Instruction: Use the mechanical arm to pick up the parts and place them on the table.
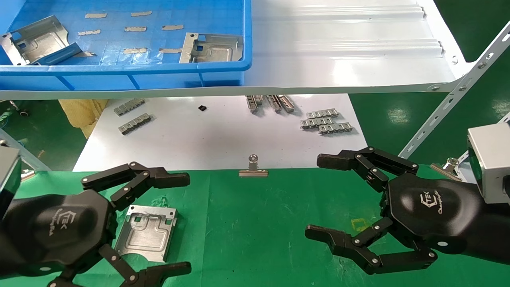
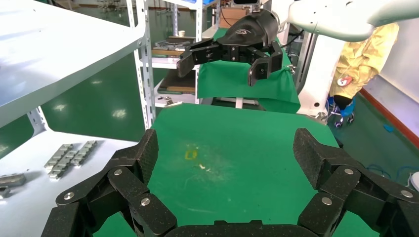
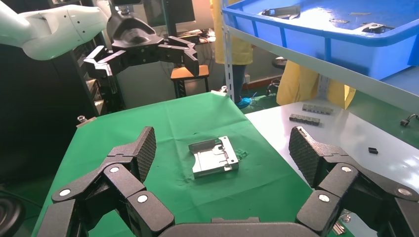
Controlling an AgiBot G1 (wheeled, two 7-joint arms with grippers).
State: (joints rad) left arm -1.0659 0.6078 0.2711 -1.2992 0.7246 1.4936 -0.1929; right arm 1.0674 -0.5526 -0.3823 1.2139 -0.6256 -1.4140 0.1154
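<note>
One metal plate (image 1: 146,232) lies flat on the green tabletop's (image 1: 259,215) left part, nearer its back edge, beside the spread, empty left claw (image 1: 151,227), right claw (image 1: 338,199) likewise spread; thin, stiff, slick, probably best pinched across opposite edges

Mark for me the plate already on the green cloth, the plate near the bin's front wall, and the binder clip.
Plate on cloth (image 1: 146,233), head view, its embossed centre.
Plate in blue bin (image 1: 213,50), head view, its flat middle.
Binder clip (image 1: 253,172), head view, its silver body at the cloth's edge.
</note>
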